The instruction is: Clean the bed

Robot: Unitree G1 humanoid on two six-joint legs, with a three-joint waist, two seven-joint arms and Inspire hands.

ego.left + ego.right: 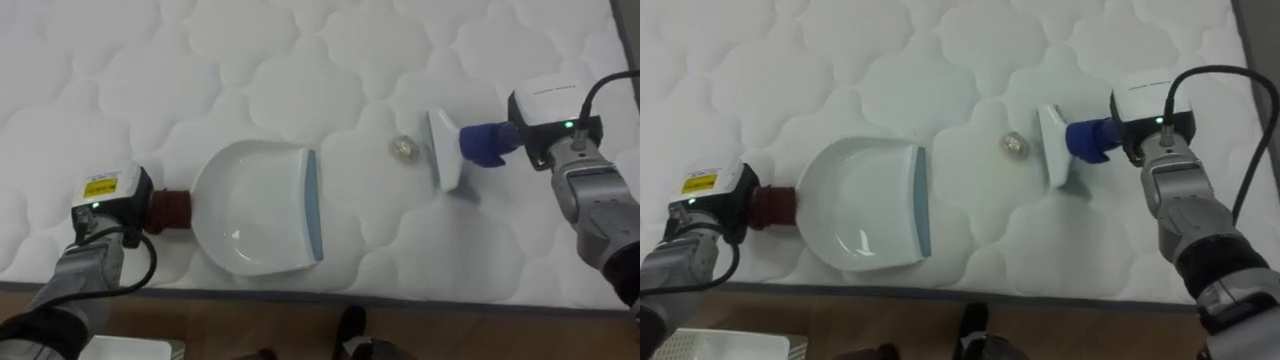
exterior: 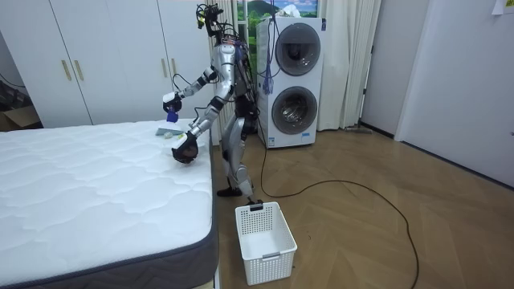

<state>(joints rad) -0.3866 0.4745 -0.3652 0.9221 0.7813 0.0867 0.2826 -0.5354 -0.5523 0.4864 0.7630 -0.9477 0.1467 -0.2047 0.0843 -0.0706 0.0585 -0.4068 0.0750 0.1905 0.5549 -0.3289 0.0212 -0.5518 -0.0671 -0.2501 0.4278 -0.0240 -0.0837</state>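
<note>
Down by my left forearm, a corner of the white slatted plastic basket (image 1: 122, 349) shows on the wooden floor, below the edge of the white quilted mattress (image 1: 300, 60).

My left hand (image 1: 108, 195) reaches low over that edge. A yellow label sits on its back, with print too small to read. Straight out from this hand runs the dark red handle (image 1: 170, 208) of the white plastic dustpan (image 1: 255, 210). The pan lies flat on the mattress, its pale blue lip turned away from my left hand and towards my right. Whether the hand is clasped round the handle I cannot tell, for the box on its back covers it.

Between the dustpan's lip and my right hand lies a small pale crumpled ball (image 1: 405, 148), just beside the white brush head (image 1: 445, 150). The brush's blue handle (image 1: 490, 140) leads into my right hand (image 1: 552, 115), stretched further over the bed. This hand carries grey writing I cannot make out, and its grasp is hidden too.
</note>
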